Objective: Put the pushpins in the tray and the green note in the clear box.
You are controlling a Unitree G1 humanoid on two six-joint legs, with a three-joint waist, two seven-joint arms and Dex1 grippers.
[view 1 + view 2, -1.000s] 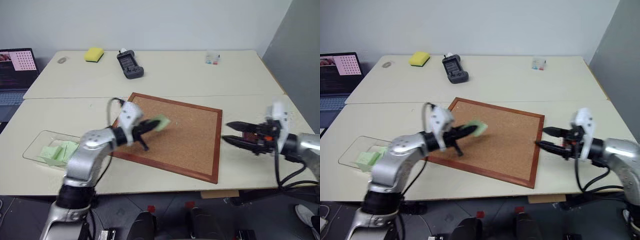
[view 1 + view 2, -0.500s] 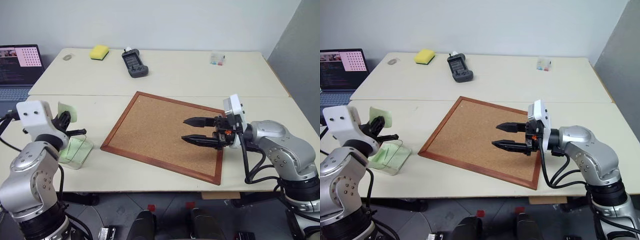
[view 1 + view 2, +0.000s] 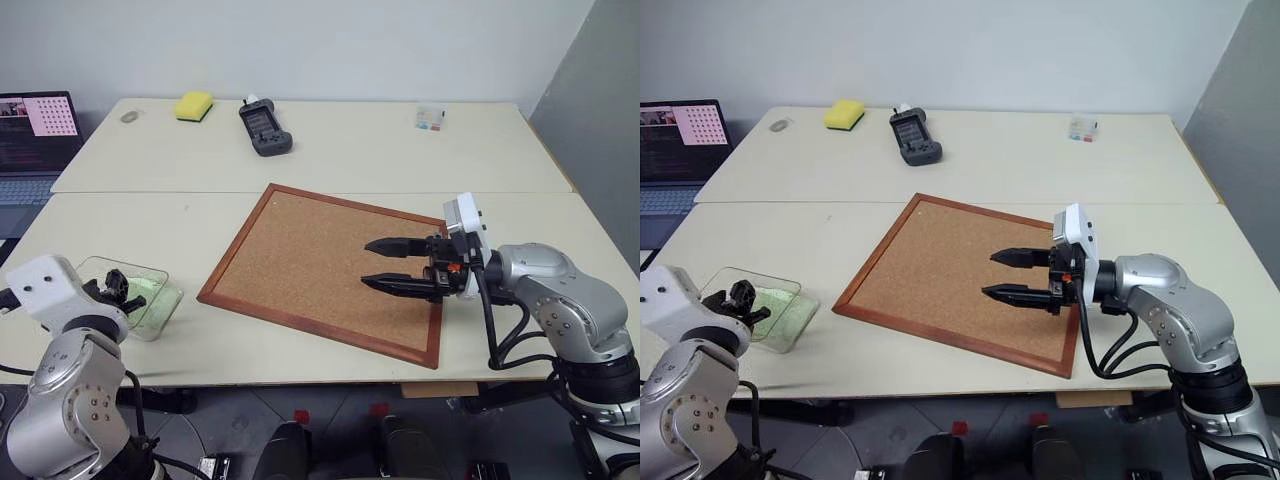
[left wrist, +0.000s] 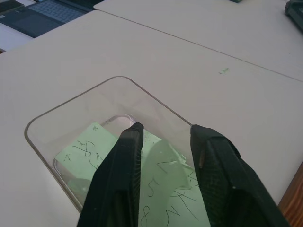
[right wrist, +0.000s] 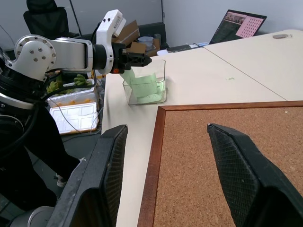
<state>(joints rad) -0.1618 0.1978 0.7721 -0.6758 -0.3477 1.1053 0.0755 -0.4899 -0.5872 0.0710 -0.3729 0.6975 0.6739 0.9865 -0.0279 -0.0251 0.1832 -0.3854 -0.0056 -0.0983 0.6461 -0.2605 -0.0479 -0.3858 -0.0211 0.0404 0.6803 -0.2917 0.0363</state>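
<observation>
Left tool over the clear box, fingers parted with a gap between, gripping nothing; green note lying loose beneath the fingertips, inside the box, on other green slips with scribbles. Box near the front left bench edge, left of the corkboard and apart from it. Right tool hanging level over the corkboard's right part, pointing toward the box, black fingers spread wide, empty. Corkboard surface bare, lying askew on the bench. Far behind the corkboard: yellow sponge to the back left, dark handheld device just right of the sponge, small clear case with coloured bits to the back right. Laptop well left of the corkboard, beyond the box, screen lit. Pushpins and tray not to be made out.
</observation>
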